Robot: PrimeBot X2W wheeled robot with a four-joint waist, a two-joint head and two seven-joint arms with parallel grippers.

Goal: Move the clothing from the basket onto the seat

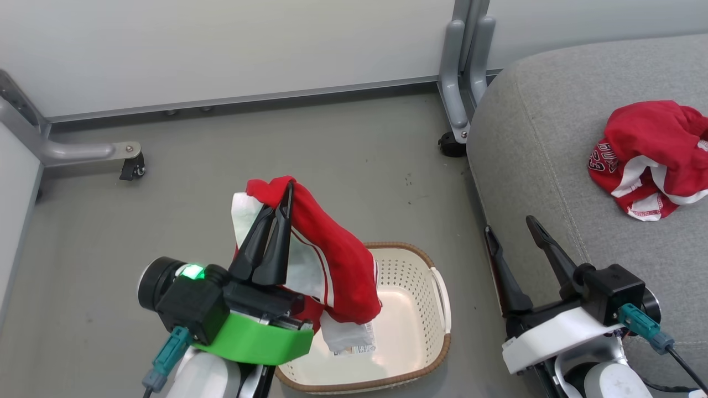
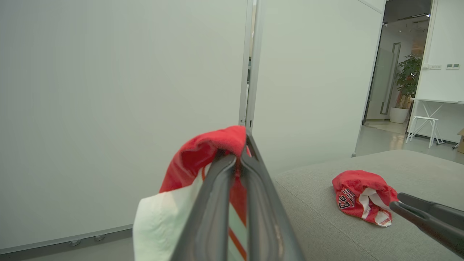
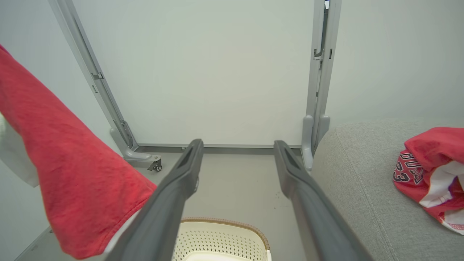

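Now holding a red garment with white panels up over the basket, pinched at a bunched fold between the pressed-together fingers of the left gripper. Gripped near the top of the bundle, so as to let the rest hang free down the right side of the fingers, with a white printed tag dangling lowest, just above the basket's inside. Held that high, most likely, to bring the trailing hem clear of the brown woven-look rim ahead of any sideways carry. Seems to leave the basket bare inside, as far as can be told past the hanging cloth and the arm.

Has the right gripper standing with fingers spread wide and nothing between them, by the left edge of the grey seat, between basket and cushion. Probably placed there to stay out of the lift yet near enough to help.

Already shows one red jersey, with white trim and outlined lettering, crumpled on the seat, well apart from both grippers. Judged from that: more than halfway done, with the carry and release of the held piece left.

Calls for a swing to the right over the seat's rounded edge, high enough not to drag the hem on the upholstery. Worth watching for the loose tail snagging on the right gripper's upright fingers. Should slump wherever released, being limp cloth.
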